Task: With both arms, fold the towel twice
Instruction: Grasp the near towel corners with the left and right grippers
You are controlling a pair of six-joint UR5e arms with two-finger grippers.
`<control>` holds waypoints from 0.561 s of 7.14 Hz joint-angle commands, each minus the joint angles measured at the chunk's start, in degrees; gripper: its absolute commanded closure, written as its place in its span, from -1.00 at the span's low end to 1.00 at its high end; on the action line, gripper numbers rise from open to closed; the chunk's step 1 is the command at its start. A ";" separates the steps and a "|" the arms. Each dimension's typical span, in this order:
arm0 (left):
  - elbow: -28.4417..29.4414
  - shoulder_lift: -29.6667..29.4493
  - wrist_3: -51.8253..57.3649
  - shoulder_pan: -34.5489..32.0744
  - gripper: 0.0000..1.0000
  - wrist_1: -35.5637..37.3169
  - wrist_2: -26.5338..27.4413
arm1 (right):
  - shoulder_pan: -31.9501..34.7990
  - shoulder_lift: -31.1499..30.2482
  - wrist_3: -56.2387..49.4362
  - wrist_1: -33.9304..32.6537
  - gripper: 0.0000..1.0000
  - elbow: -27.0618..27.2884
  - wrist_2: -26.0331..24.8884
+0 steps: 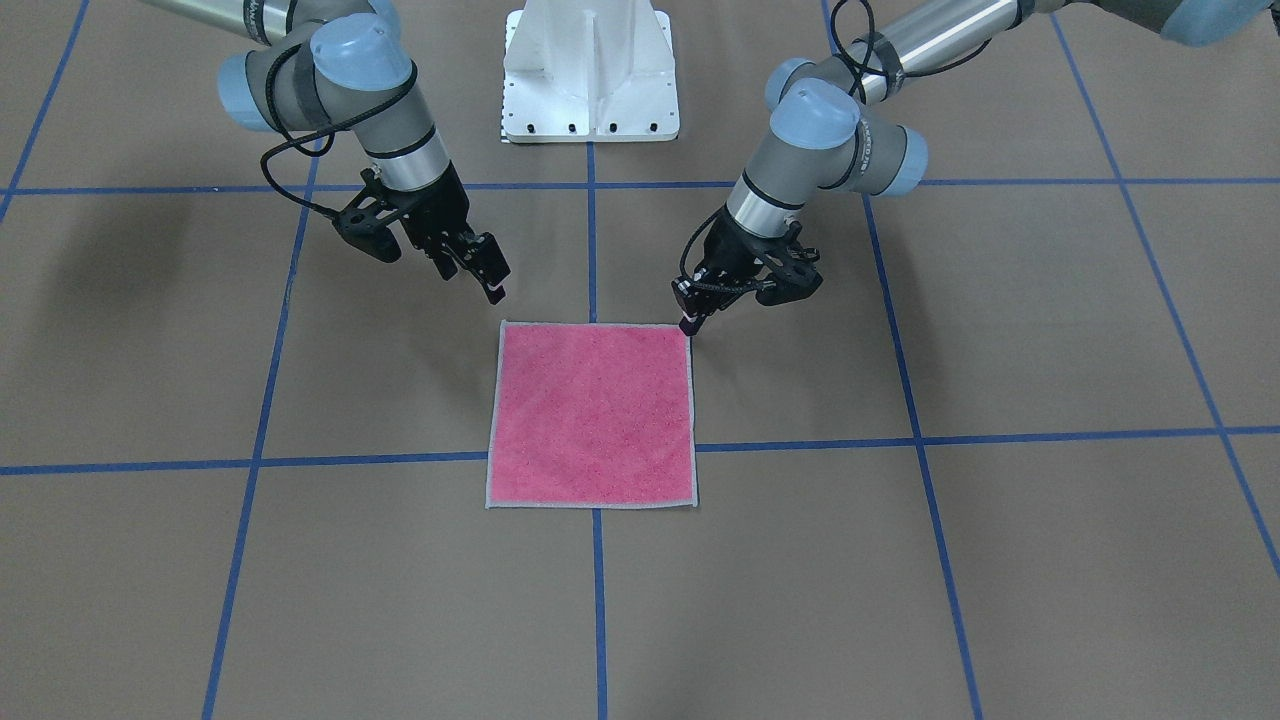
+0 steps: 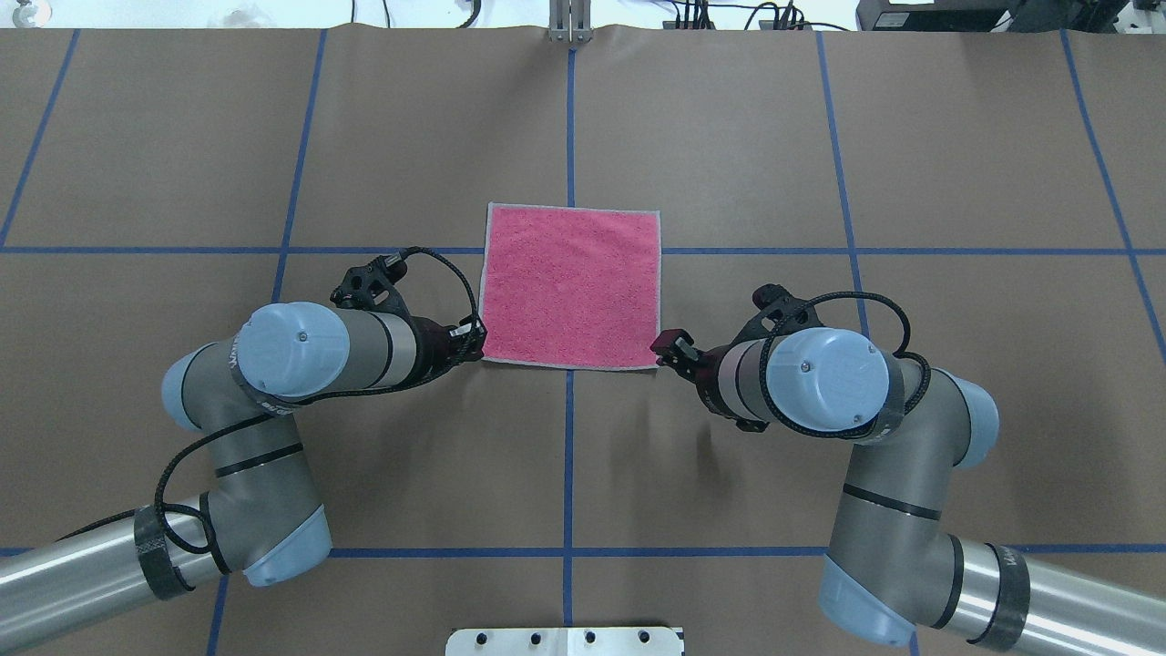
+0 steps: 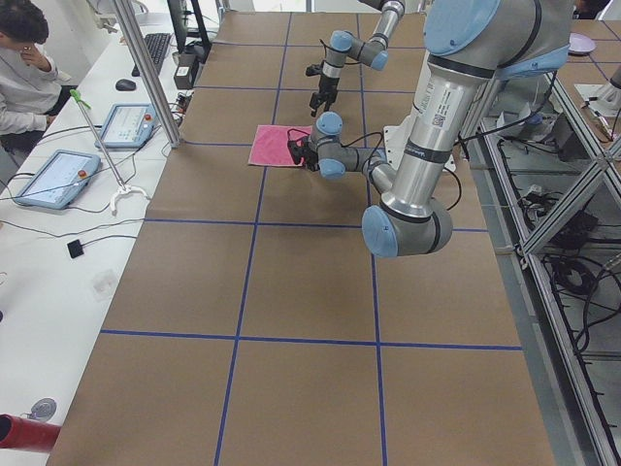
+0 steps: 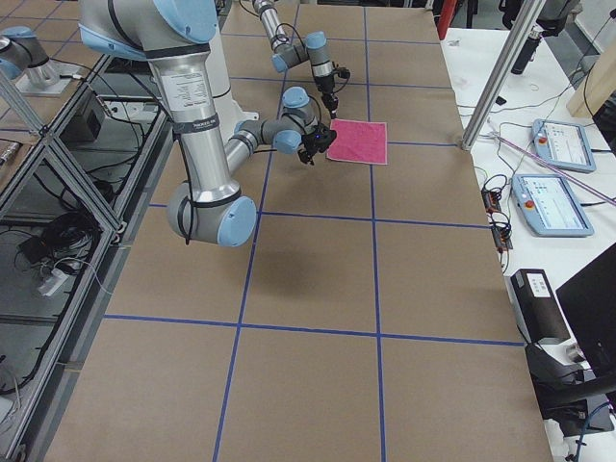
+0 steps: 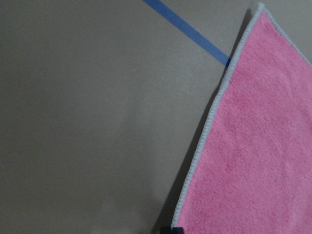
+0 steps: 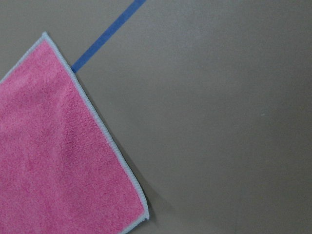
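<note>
The left hand (image 1: 688,322) and right hand (image 1: 497,292) are held at adjacent corners of the square pink terry towel (image 1: 592,410); the left is shut and the right is open. Both corners should be pinched evenly.

Legible text: none. Small dark print on left arm (image 3: 434,121), silver tube section, too small to read.

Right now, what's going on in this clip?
A pink towel lies flat and unfolded on the table. The robot's left end effector is down at one robot-side corner; the right end effector hovers just short of the other. Neither corner is lifted yet, so no fold has begun.
</note>
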 commanded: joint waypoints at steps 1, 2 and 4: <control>-0.09 0.00 0.00 0.02 1.00 -0.01 0.01 | -0.58 1.63 2.45 -0.02 -0.35 -2.34 -0.98; -0.09 0.00 0.00 0.02 1.00 -0.01 0.01 | -0.58 3.21 3.06 -0.02 -0.33 -4.18 -1.06; -0.09 0.00 0.09 -0.07 1.00 -0.01 0.01 | -0.58 3.75 3.59 0.07 -0.17 -4.55 -1.06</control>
